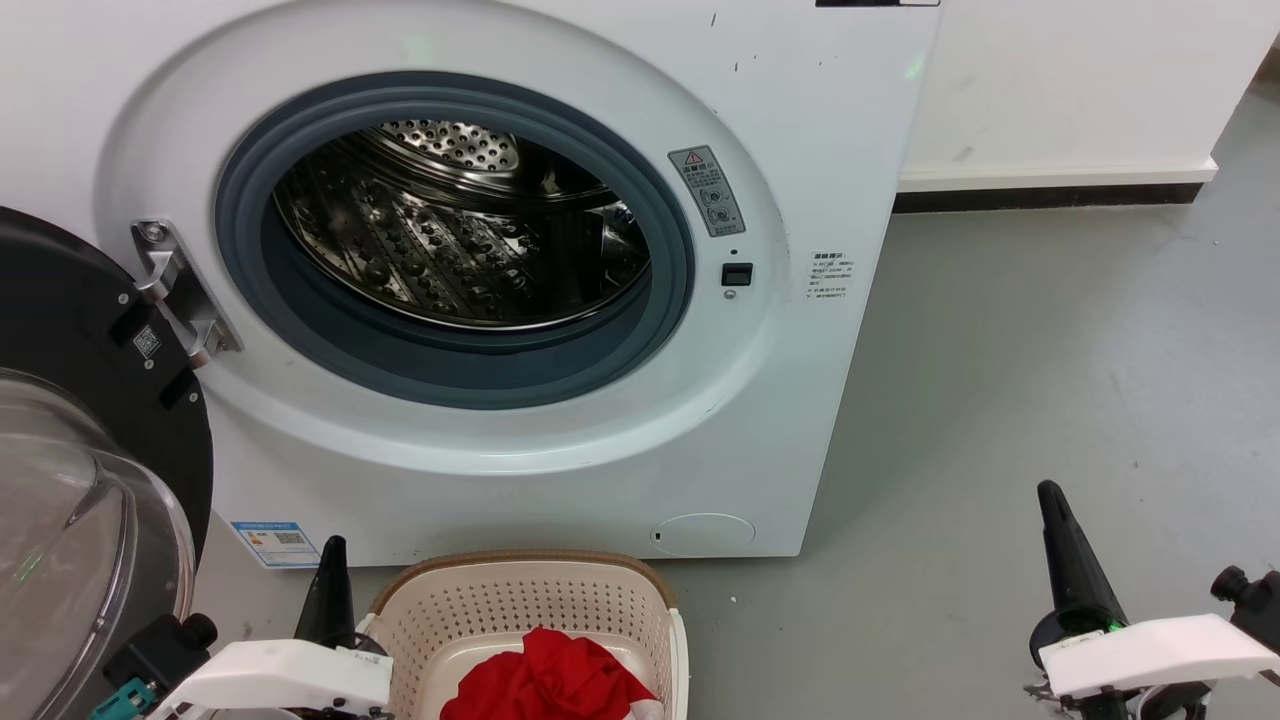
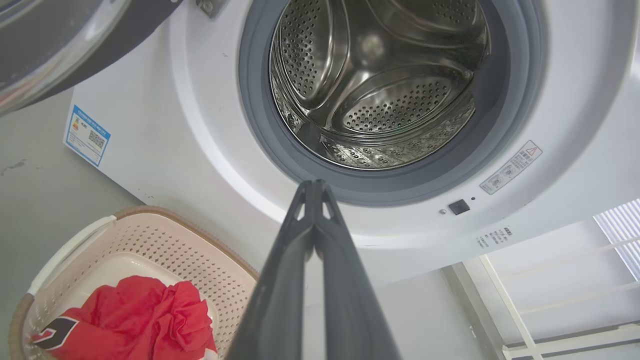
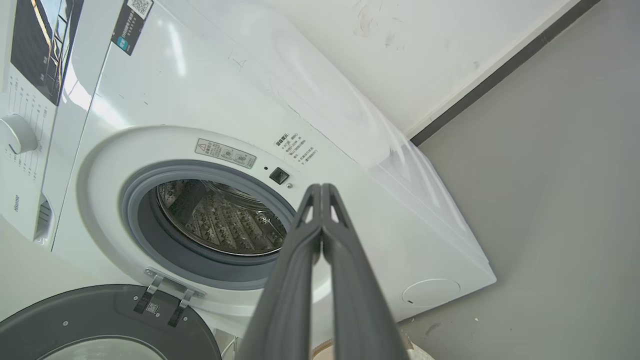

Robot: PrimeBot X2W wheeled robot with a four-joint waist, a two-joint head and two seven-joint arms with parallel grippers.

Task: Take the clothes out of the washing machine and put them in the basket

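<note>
— Grey floor (image 1: 1050, 350), white washing machine (image 1: 820, 120): where are the clothes (image 1: 545, 680)?
— Crumpled red, in the cream basket (image 1: 500, 610) before it. My left gripper (image 2: 314, 186) and right gripper (image 3: 321, 187) are pressed closed, empty.

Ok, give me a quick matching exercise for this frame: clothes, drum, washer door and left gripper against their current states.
1 clothes
2 drum
3 door
4 left gripper

A swung open
B shut, holding nothing
C lying in the basket
D bare steel, no fabric seen

Pairs: 1-C, 2-D, 3-A, 4-B
</note>
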